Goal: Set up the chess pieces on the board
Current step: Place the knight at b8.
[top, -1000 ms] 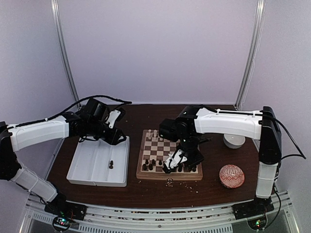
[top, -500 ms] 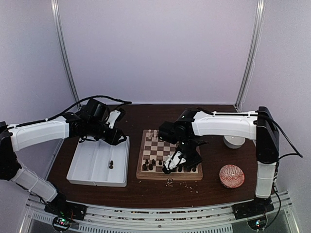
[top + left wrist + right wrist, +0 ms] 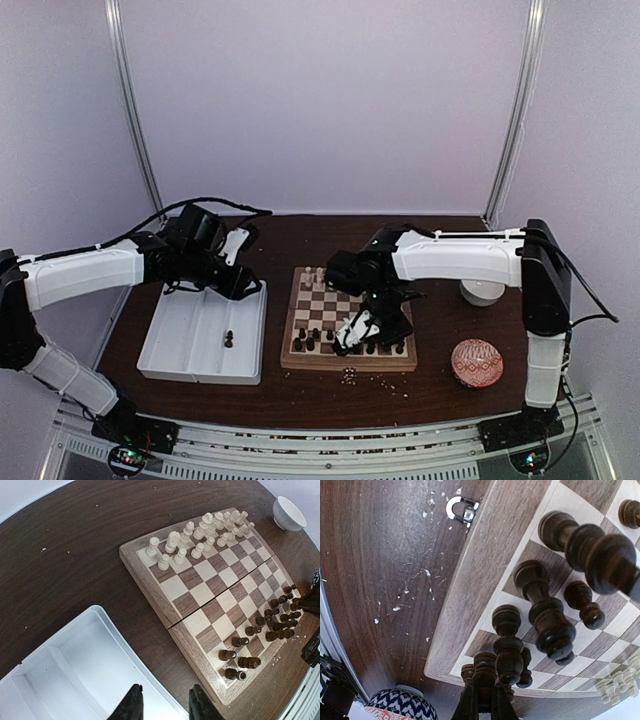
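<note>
— along the far edge of the board (image 3: 145, 587), the cream pieces (image 3: 200, 535) are seen lined up in two rows; that side can be judged done, or nearly so.

— and the board's near edge?

— the dark pieces (image 3: 265, 630) are gathered there in two rows, but gaps are seen and an exact count cannot be made. a dark piece (image 3: 485, 665) appears to be pinched between the closed-in fingers of the right gripper (image 3: 350, 338), low over the board's near right rows.

— what is left?

— a lone dark piece (image 3: 229, 339) is seen in the white tray (image 3: 185, 335), left of the board. the left gripper (image 3: 165, 695) is held over the tray wall nearest the board, fingers parted, nothing between them.

— and room for moving?

— the board's middle is bare, so an approach from there is favoured. neighbours are packed close around the pinched piece and could be knocked. crumbs (image 3: 350, 376) are scattered just off the board's near edge, and a white bowl (image 3: 482, 290) is set to the board's right, apart from the dark rows.
</note>
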Motion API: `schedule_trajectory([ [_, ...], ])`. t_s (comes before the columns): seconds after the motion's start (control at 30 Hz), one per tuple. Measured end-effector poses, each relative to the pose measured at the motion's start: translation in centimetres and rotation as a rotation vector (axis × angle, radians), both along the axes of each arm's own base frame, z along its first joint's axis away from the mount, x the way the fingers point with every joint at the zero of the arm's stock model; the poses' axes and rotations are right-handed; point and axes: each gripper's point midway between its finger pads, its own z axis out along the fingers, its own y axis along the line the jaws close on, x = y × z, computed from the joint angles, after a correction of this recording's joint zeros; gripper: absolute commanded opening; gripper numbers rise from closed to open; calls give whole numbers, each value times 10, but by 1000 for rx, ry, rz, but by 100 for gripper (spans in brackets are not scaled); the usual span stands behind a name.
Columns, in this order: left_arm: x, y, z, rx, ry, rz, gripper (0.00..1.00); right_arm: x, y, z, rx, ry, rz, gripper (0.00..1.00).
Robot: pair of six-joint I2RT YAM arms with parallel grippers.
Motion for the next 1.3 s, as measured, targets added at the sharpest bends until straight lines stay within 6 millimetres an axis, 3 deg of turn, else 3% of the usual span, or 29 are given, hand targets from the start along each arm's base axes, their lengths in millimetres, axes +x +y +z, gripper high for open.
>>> schedule_trajectory([
  [0.43, -1, -1, -6, 4, 17, -6, 32, 0, 2, -5, 3, 6, -10, 6],
  [0.7, -1, -2, -9, 6, 25, -9, 32, 0, 2, -7, 0, 8, -12, 18],
  [1.0, -1, -2, -10, 7, 30, -10, 32, -2, 3, -5, 11, 12, -17, 24],
  [1.13, -5, 4, -16, 32, 59, 11, 32, -3, 2, 5, 30, 5, -20, 26],
  [1.3, -20, 30, -23, 105, 133, 109, 31, -8, 0, 47, 131, -40, -31, 28],
])
